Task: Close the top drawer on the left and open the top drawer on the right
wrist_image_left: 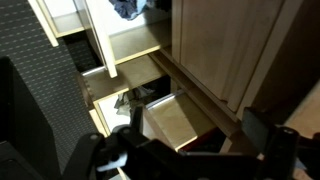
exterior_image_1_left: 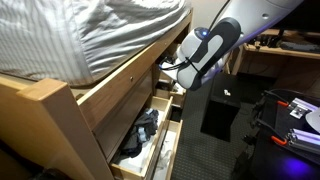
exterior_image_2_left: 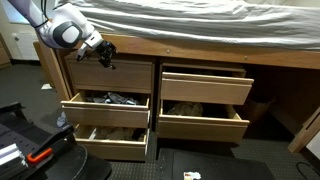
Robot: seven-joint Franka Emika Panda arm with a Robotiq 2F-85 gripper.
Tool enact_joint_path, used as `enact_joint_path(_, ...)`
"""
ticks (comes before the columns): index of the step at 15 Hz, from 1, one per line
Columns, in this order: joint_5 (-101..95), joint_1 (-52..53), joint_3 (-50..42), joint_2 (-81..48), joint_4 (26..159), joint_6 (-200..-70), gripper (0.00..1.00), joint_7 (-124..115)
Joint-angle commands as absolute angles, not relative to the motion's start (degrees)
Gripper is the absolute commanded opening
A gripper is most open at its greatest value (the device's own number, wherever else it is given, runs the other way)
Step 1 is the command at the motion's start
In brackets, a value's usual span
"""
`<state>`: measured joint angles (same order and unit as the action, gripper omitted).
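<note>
Hovering at the top left drawer (exterior_image_2_left: 112,77), the hand (exterior_image_2_left: 105,57) gapes, fingers apart — the top right drawer (exterior_image_2_left: 203,87) lies off sideways.

The Panda arm (exterior_image_2_left: 62,30) comes in from above with its white wrist (exterior_image_1_left: 207,48) bent downward. The gripper (exterior_image_2_left: 103,52) points low, and in the wrist view its fingers (wrist_image_left: 256,130) stand wide apart.

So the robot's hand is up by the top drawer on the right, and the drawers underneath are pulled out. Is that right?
Not quite: the gripper is at the top left drawer, as an exterior view shows. The drawers below it are indeed pulled out.
</note>
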<state>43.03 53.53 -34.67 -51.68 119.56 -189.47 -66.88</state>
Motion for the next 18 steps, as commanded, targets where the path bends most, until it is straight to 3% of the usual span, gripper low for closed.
enact_joint_path(1,37.99,51.65,-41.45,-51.33,119.88,-177.61,1.00,-61.81)
enact_joint_path(4,33.82,53.23,-54.05,-55.63,117.70,-166.34,1.00,-63.65)
enact_joint_path(7,21.21,46.67,-61.04,-58.69,110.83,-157.03,1.00,-72.47)
enact_joint_path(13,16.50,42.02,-58.97,-53.90,110.24,-160.87,1.00,-76.84)
enact_joint_path(18,11.31,25.30,-47.07,-47.46,102.70,-167.35,1.00,-56.78)
